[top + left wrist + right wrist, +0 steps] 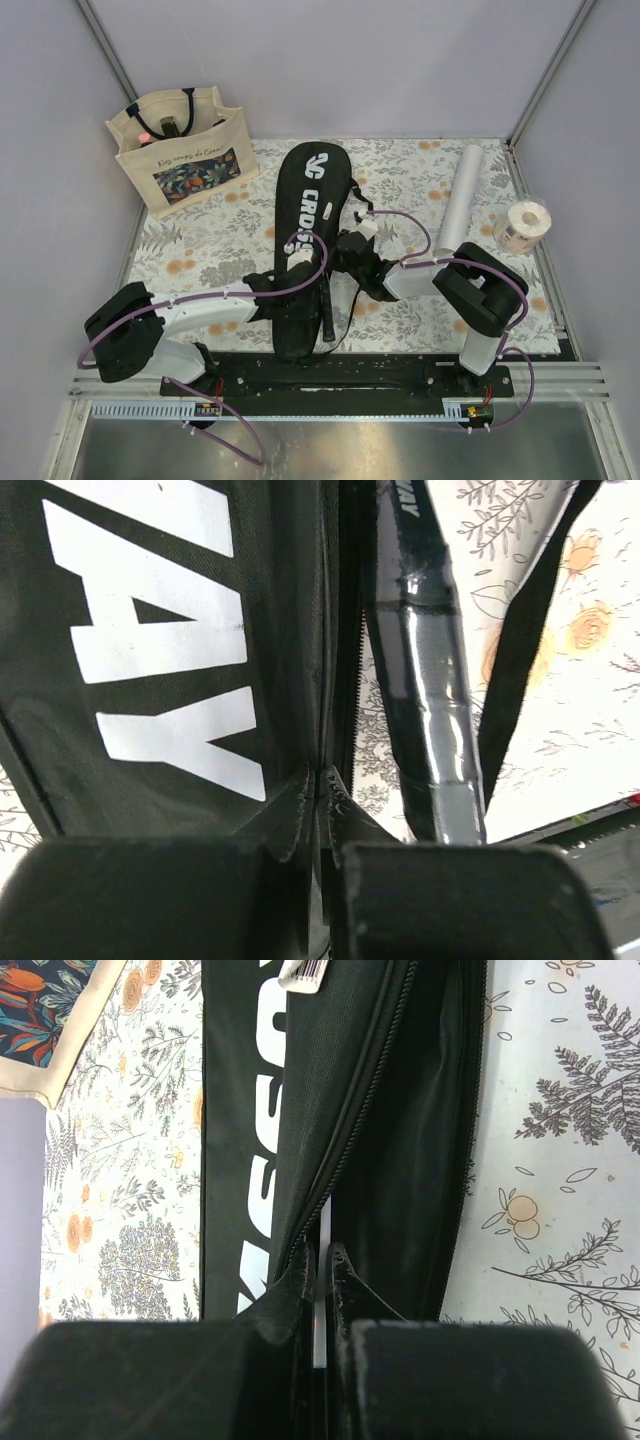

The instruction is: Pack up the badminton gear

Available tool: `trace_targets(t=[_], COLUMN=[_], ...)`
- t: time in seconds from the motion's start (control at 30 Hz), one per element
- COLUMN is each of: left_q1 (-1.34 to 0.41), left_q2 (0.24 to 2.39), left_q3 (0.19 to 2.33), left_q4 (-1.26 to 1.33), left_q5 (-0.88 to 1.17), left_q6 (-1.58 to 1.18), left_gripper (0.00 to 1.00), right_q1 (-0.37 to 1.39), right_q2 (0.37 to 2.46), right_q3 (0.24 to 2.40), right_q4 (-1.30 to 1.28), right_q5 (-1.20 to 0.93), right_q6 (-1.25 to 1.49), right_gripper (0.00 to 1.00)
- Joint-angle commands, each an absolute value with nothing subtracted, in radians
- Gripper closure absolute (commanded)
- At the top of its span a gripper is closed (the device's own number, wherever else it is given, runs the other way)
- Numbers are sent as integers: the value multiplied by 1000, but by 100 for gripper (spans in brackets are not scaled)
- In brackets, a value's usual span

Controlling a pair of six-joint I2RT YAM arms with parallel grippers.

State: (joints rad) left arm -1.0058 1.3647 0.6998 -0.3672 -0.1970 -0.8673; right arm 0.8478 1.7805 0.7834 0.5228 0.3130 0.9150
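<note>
The black "CROSSWAY" cover (305, 220) lies lengthwise mid-table, wide end far. It also shows in the left wrist view (150, 630) and the right wrist view (400, 1110). A dark, glossy-wrapped racket handle (328, 310) (440, 730) sticks out of its open right side; the racket heads are hidden. My left gripper (283, 288) (322, 775) is shut on the cover's fabric edge by the zipper. My right gripper (350, 255) (322, 1250) is shut on a thin white tab (320, 1300) at the zipper line on the cover's right side. The white tube (460, 200) lies at the right.
A beige floral tote bag (180, 150) stands at the back left and shows in the right wrist view (30, 1020). A pale tape roll (525, 225) sits at the right edge. The cover's black strap (520, 660) trails beside the handle. A white tag (365, 228) hangs off the cover.
</note>
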Motion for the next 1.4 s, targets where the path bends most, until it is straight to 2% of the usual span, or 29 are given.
trace_targets(t=[0.0,0.37,0.67,0.87,0.93,1.07,1.13,1.37], left_q1=[-1037,-1042,-1043,-1042,-1042,-1042,-1042,-1042], left_q2=[1264,1036,1057,1068,1078,1109,1117,1098], left_q3=[723,575,476,445,443,457,463,472], left_q4=[-382,-227,-3,38,37,41,34,-23], left_q5=[-201,-121,-31,-70,-87,-101,-107,-158], left_q6=[-932,-1097,-1193,-1213,-1212,-1201,-1192,-1167], left_gripper=[100,100,100,100,100,100,100,100], right_q1=[845,845,864,905,919,940,939,923], right_q2=[1779,1804,1844,1842,1839,1825,1790,1573], right_q3=[788,747,753,759,775,764,744,755], right_q4=[660,801,864,871,836,804,754,327], right_q5=[347,459,590,664,643,548,494,302], right_q6=[950,1006,1074,1071,1066,1042,1013,841], right_gripper=[100,100,100,100,94,70,65,56])
